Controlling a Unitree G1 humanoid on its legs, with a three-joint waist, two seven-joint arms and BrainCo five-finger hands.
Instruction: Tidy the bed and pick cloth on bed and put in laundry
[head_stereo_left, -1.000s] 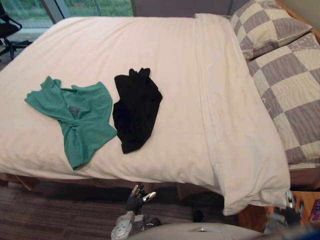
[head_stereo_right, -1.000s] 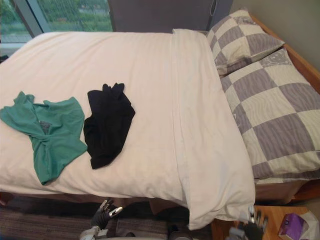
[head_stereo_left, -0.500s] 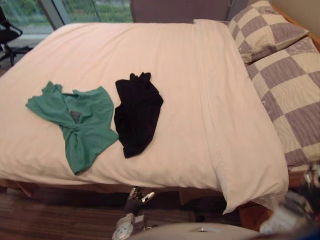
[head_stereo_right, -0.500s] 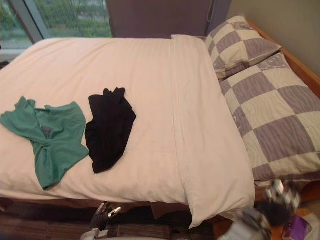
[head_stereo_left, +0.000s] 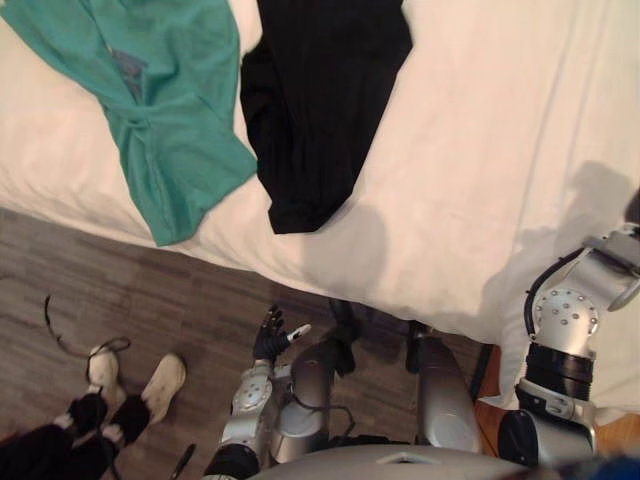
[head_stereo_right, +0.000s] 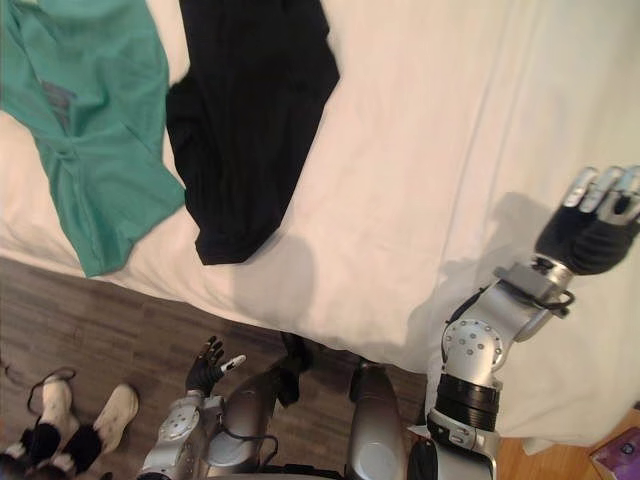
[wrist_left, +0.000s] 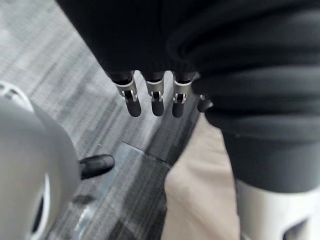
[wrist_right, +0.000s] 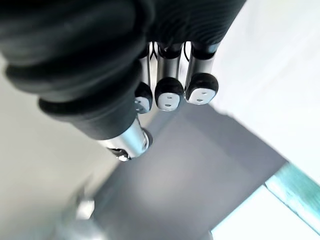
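Person's shoes (head_stereo_left: 140, 385) stand on the floor (head_stereo_left: 150, 300) off the bed's front-left corner, so keep any arm swing clear of them. Green shirt (head_stereo_left: 160, 110) lies crumpled near the front edge of the bed (head_stereo_left: 480, 150), w/ its lower end close to that edge. Black cloth (head_stereo_left: 315, 110) lies right beside it, edges touching or v. close, and stops a little short of the front edge. Neither is picked up yet. Left hand (head_stereo_left: 267, 347) hangs low below the front edge, over the floor, fingers loose & spread, holding nothing. Right hand (head_stereo_right: 590, 235) is up over the white cover toward the bed's right side, fingers straight-ish, also empty.

Step in hand, as I judge it: reach for the first cloth. Black cloth is nearest the left hand, so bring that hand up over the edge & onto the cloth's lower end. Press fingers into the fabric, then curl w/ thumb to bunch a thick fold; a thin hem prob. slips. Lift straight up so it doesn't drag the green shirt or wrinkle the cover. For the shirt, aim at its twisted middle, more to grab there.
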